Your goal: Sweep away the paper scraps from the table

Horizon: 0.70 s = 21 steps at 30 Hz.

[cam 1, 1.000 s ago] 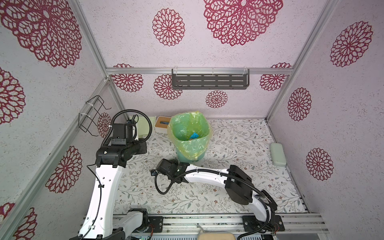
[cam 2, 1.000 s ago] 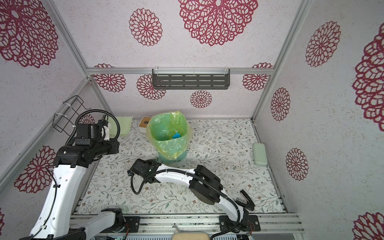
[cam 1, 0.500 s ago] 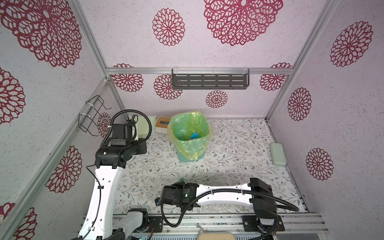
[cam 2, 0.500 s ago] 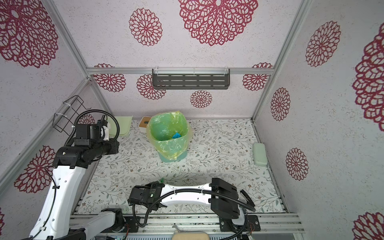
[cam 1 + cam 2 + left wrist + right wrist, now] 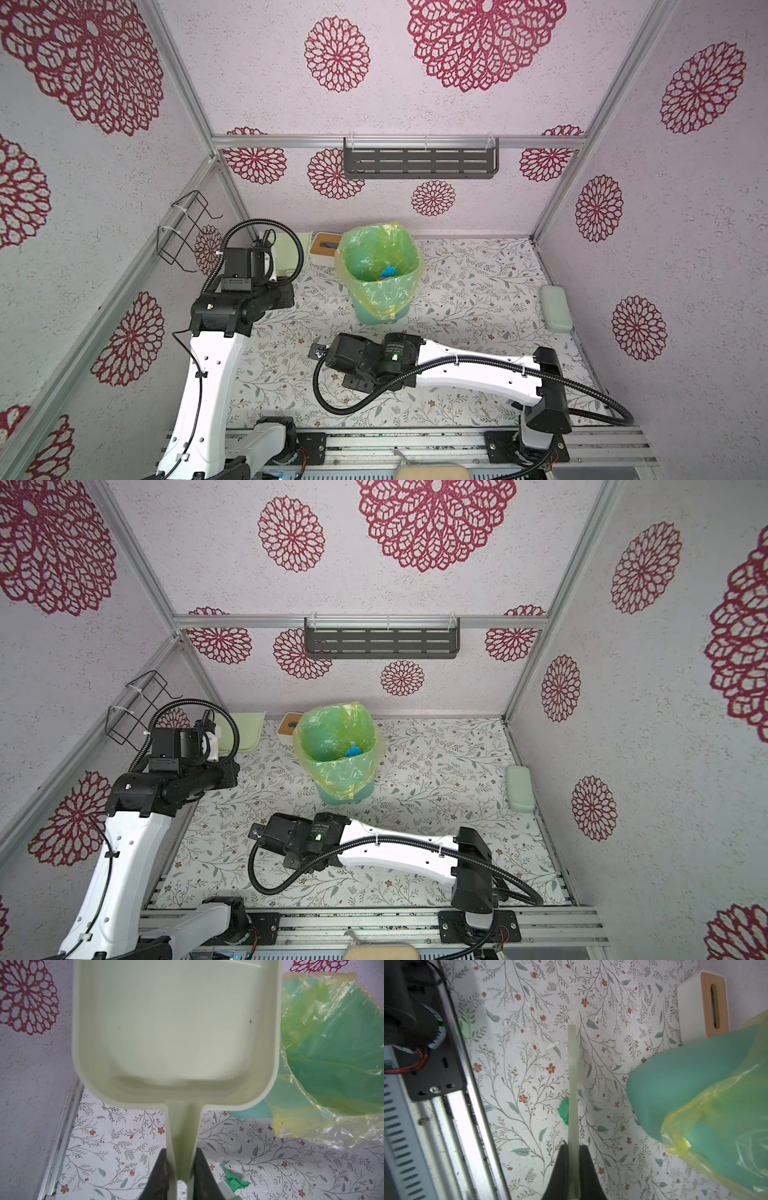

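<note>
Right wrist view: green scrap [image 5: 564,1110] lies lengthwise along pale strip [image 5: 572,1084].

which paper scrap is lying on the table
The green scrap, on the table beside the pale tool in the right gripper; the blue scrap lies inside the lined bin.

r gripper [image 5: 572,1148] back off front rail [image 5: 415,440] – now mid table [image 5: 478,291]
</note>
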Tool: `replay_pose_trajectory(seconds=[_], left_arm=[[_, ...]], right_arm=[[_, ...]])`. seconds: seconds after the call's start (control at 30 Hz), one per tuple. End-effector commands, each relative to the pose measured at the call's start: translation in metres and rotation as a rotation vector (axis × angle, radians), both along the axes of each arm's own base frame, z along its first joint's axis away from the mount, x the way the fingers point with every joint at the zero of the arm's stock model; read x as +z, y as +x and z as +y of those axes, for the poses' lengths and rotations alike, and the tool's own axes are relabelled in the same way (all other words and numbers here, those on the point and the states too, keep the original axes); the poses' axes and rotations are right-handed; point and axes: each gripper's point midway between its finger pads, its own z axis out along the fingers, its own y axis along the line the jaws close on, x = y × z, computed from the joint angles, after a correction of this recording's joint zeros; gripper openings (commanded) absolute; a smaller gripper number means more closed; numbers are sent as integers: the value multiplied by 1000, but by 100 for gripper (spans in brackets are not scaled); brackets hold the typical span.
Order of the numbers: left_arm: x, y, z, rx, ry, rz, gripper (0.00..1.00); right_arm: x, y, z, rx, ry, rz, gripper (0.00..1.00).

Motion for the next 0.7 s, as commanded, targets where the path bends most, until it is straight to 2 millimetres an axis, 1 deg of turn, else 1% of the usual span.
replay_pose_trajectory(seconds=[0.0, 0.1, 0.17, 0.23, 0.33, 0.4, 0.47, 0.5, 0.6, 0.67], left_arm=[[13, -1, -1, -5, -9, -42, 10], [13, -1, -2, -13, -10, -38, 10], [14, -1, -3, -19, -7, -35, 10], [15, -1, -3, -21, -4, -32, 10], [16, -1, -4, -25, 0, -31, 10], [18, -1, -4, -28, 0, -33, 10], [16, -1, -6, -31, -1, -26, 10], [16, -1, -7, -34, -3, -26, 10], [10, -3, -12, -47, -8, -13, 11], [3, -5, -19, -64, -13, 6, 11]], right_arm=[[13, -16, 8, -78, 175, 244, 0], [8, -10, 7, -142, 245, 349, 0], [2, -4, 4, -192, 265, 402, 0], [-7, 1, 0, -243, 270, 452, 0], [-23, 9, -12, -335, 250, 499, 0], [-33, 12, -24, -398, 239, 520, 0], [-43, 11, -35, -453, 227, 542, 0], [-47, 25, -47, -514, 241, 553, 0], [-58, 30, -68, -597, 252, 582, 0], [-63, 32, -83, -646, 251, 594, 0]])
